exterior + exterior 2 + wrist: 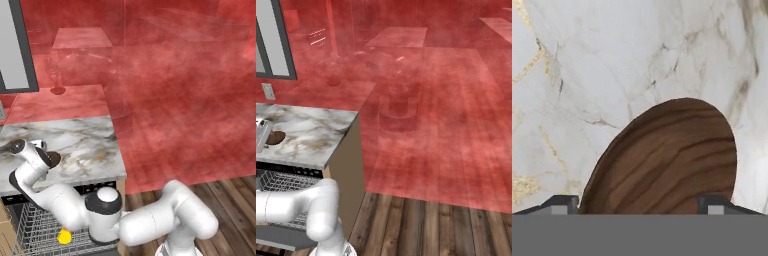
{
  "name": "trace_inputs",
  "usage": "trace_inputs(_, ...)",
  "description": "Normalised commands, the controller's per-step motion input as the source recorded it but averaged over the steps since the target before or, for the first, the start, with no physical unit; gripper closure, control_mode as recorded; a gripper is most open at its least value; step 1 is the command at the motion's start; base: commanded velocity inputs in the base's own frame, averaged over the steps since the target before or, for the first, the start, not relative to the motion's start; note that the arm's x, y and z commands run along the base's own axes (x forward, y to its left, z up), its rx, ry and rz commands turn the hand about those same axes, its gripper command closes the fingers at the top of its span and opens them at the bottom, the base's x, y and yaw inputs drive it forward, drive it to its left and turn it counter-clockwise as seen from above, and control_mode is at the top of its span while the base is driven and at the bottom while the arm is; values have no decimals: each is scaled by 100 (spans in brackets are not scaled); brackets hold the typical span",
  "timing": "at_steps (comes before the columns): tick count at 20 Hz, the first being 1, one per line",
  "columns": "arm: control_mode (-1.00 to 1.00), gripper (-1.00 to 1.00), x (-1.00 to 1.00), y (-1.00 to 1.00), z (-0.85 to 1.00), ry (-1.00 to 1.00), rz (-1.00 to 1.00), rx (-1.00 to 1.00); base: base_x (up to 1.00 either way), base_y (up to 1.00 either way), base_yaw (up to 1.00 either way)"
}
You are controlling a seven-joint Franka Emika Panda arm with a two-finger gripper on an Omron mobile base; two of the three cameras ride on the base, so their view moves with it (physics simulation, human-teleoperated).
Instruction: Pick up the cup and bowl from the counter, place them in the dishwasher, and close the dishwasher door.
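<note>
Two finger tips of our gripper (639,206) rose at the bottom of the hand view, standing well apart with the small shallow dark brown wooden bowl (667,160) between them, framed by the gap. We judged that spread was kept so the tips could drop over the bowl's rim. In the right base view the bowl (275,137) lay at the left edge of the frame on the white-grey marble counter with golden veins and a tan wooden edge (316,135), with the hand just beside it.

Lower in the left base view, the small bright yellow cup (64,236) already rested in the silver wire rack of the dishwasher (35,227), near the bottom left, under the arm's elbow. By our reckoning the cup's part was done, while the bowl and the closing of the door remained.

Beyond the slab, the room was washed in a red tint, with dark wooden floor planks (446,230) at the lower right and a grey, dark-framed panel (15,45) at the upper left.
</note>
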Motion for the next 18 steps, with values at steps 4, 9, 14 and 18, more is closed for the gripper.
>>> trace_inputs(4,-100,100,9,26,-64,2,0,-2,0,0,0)
trace_inputs(9,-100,100,7,21,-66,2,0,0,0,0,0)
trace_inputs(14,-100,100,6,16,-58,2,0,0,0,0,0)
trace_inputs(18,-100,100,-17,17,-1,-1,1,-3,0,0,0)
